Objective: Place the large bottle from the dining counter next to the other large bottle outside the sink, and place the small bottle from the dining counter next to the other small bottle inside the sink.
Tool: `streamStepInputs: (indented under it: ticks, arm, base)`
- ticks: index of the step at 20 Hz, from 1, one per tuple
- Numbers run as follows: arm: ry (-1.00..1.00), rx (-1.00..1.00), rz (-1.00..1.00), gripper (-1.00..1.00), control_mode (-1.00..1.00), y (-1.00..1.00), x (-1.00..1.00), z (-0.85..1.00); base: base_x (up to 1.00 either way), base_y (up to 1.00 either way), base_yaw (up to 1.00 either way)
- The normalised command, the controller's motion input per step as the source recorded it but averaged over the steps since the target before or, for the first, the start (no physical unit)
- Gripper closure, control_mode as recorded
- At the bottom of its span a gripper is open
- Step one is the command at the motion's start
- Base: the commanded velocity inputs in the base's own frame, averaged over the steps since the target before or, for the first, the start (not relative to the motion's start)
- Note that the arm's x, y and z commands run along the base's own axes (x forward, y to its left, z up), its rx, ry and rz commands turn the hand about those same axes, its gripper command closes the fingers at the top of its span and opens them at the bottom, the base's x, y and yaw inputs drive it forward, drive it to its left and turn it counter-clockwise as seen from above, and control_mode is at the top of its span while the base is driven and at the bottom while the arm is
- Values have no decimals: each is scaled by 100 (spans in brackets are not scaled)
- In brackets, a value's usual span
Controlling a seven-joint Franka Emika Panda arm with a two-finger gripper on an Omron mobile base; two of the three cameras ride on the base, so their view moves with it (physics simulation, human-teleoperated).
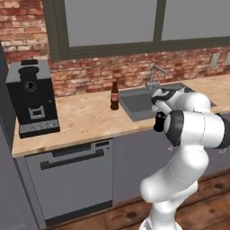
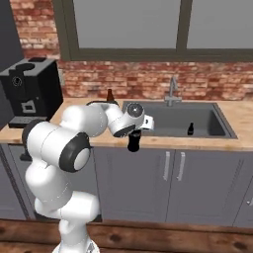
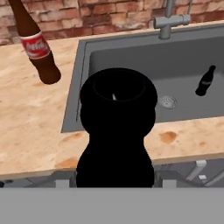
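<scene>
My gripper (image 1: 160, 116) is shut on the large bottle (image 1: 159, 122), glossy black, held just off the front edge of the counter by the sink's left front corner. The same bottle (image 2: 134, 141) hangs below the hand, and in the hand view the large bottle (image 3: 116, 131) covers the middle, between the fingers. The other large bottle (image 1: 114, 96), brown with a red label, stands on the counter left of the sink (image 1: 137, 107). The other small bottle (image 3: 205, 81), tiny and black, stands inside the sink (image 3: 131, 57) at its right. The small bottle and the dining counter are out of view.
A black coffee machine (image 1: 32, 96) stands at the counter's left end. A chrome faucet (image 2: 172, 92) rises behind the basin, before a brick wall and window. Below the wooden top (image 1: 85, 117) are a dishwasher front (image 1: 67, 177) and grey cabinet doors (image 2: 173, 183).
</scene>
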Motion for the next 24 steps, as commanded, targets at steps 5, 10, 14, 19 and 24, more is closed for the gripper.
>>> streamStepInputs:
  ticks: [5,10,14,19,24]
  arm:
    - [0,0,0,100,100,0,0,0]
    - [0,0,0,100,100,0,0,0]
    - [0,0,0,100,100,0,0,0]
    - [0,0,0,100,100,0,0,0]
    - [0,0,0,100,100,0,0,0]
  base:
    - [20,-38,21]
    - [28,-42,22]
    - [31,-48,24]
    - [33,-39,23]
    - [41,-14,18]
